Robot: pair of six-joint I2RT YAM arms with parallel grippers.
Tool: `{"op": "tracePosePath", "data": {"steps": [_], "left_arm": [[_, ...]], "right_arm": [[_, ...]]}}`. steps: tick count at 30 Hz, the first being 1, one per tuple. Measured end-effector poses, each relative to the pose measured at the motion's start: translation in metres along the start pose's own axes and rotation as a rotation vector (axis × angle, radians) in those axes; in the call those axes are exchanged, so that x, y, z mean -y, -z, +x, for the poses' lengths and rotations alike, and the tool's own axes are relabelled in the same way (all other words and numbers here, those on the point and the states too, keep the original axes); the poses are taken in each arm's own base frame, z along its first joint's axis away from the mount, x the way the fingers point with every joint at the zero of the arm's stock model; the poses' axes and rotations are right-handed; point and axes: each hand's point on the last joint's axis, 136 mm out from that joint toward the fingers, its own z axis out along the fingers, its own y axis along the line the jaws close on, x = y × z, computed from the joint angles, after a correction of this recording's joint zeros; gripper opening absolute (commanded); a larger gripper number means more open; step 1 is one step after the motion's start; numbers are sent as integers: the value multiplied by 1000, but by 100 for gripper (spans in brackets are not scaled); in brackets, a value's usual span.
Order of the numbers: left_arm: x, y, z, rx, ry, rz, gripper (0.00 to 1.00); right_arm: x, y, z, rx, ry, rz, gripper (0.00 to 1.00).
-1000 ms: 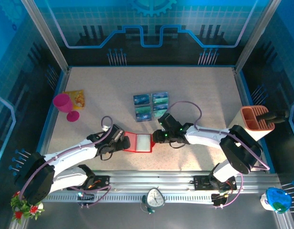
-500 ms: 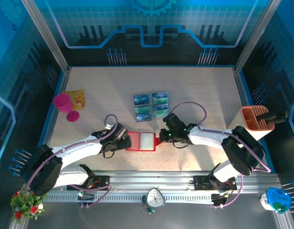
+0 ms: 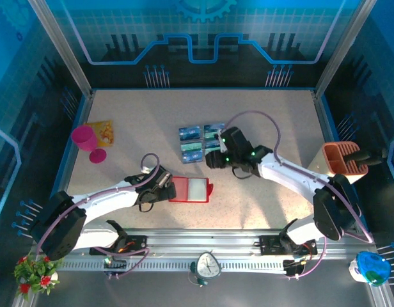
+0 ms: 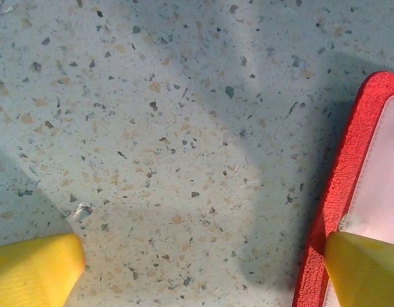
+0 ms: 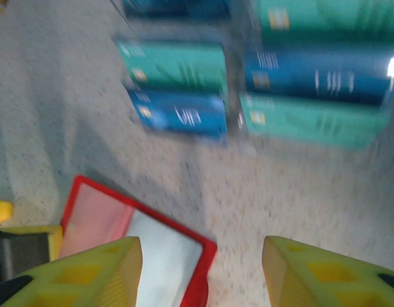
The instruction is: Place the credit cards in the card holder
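Presently: card holder (image 3: 192, 190), red, lying open at lower centre of the top view, pale lining up. Credit cards (image 3: 202, 142), blue and teal, grouped flat on the table (image 3: 139, 128) just above centre. Left gripper (image 3: 167, 190): fingers spread, one yellow tip at the holder's left edge. Right gripper (image 3: 213, 162): partly open, holding nothing, between cards and holder.

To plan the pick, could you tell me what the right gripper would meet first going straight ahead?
The right gripper would probably reach the credit cards, perhaps bare table just before them; depth is unclear.
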Motion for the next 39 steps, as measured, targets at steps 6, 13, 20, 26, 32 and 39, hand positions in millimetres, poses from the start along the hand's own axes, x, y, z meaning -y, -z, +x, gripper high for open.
{"op": "tracePosePath", "data": {"steps": [6, 13, 20, 26, 32, 39], "left_arm": [[-1, -1, 0, 1, -6, -9, 99], [-1, -1, 0, 1, -6, -11, 99], [0, -1, 0, 2, -5, -10, 99], [0, -2, 0, 0, -6, -14, 99], [0, -3, 0, -9, -10, -24, 99], [0, -4, 0, -13, -11, -30, 99]], "right_arm": [[-12, -14, -49, -7, 240, 43, 54], [-17, -51, -40, -139, 522, 121, 55], [-25, -70, -37, -191, 692, 156, 55], [-25, -83, -47, -199, 744, 179, 54], [-26, -98, -55, -203, 775, 196, 50], [-24, -109, -54, -226, 808, 204, 34]]}}
